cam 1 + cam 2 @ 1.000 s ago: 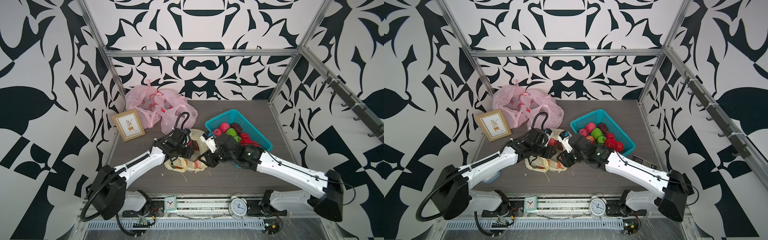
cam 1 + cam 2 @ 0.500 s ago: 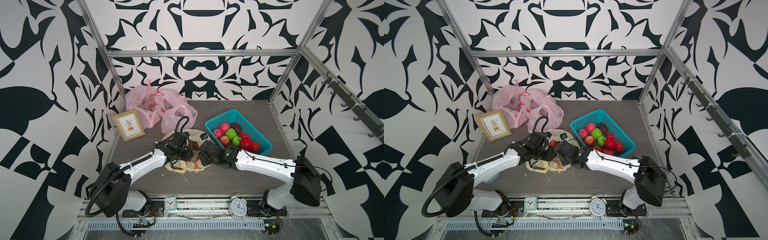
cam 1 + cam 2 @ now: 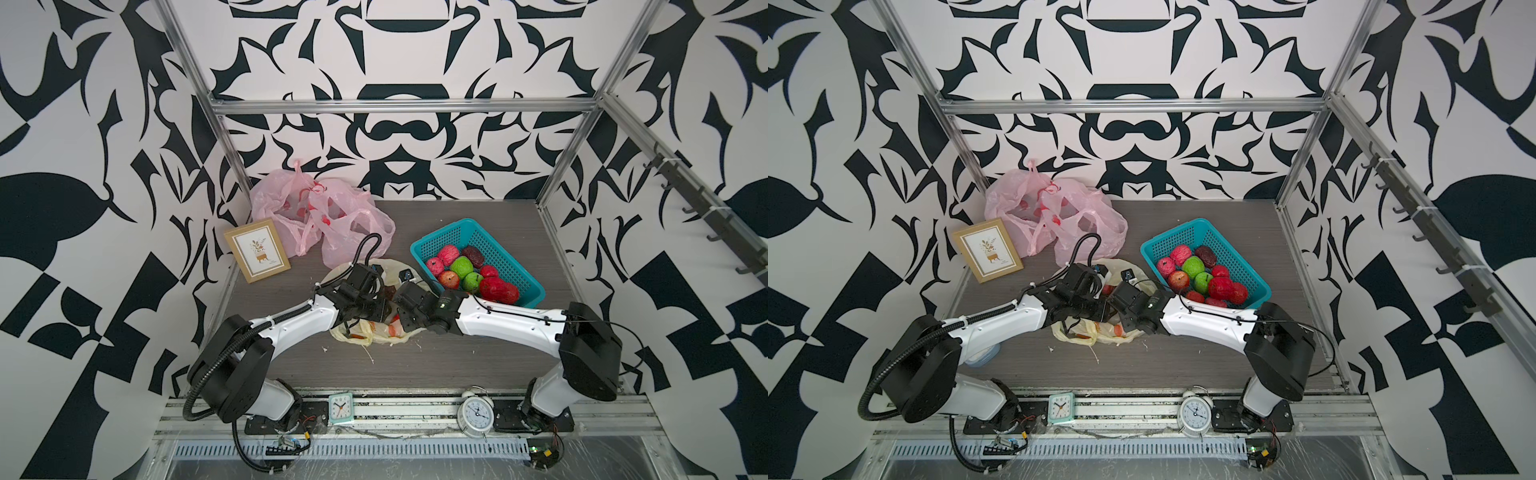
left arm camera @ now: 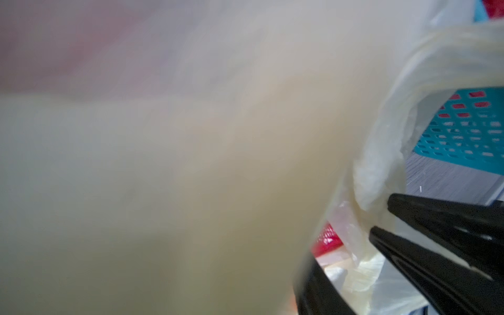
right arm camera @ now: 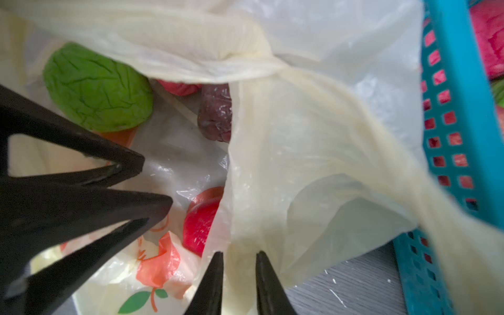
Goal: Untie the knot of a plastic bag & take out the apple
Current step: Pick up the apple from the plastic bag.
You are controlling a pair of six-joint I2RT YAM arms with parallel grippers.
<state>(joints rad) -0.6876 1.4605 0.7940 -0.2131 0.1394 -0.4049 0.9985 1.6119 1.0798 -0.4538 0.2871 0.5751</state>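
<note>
At the middle of the table point(image 3: 457, 361), between the two arms and just beside the teal basket point(image 3: 436, 239), you find the plastic bag point(image 3: 374, 337). It is thin, cream, translucent and crumpled, and it carries a printed orange fruit-and-leaf motif point(image 5: 154, 268). Its mouth gapes toward the right wrist camera. Inside lie a green apple point(image 5: 95, 87), a red apple point(image 5: 201, 221) and a dark purple apple point(image 5: 215, 111). The bag stands open. Where the arms leave it visible, its long axis runs front to back. The left tool point(image 4: 380, 216) pinches a fold of the film. The right tool point(image 5: 239, 255) has its fingers drawn close, with the bag's rim between them.
</note>
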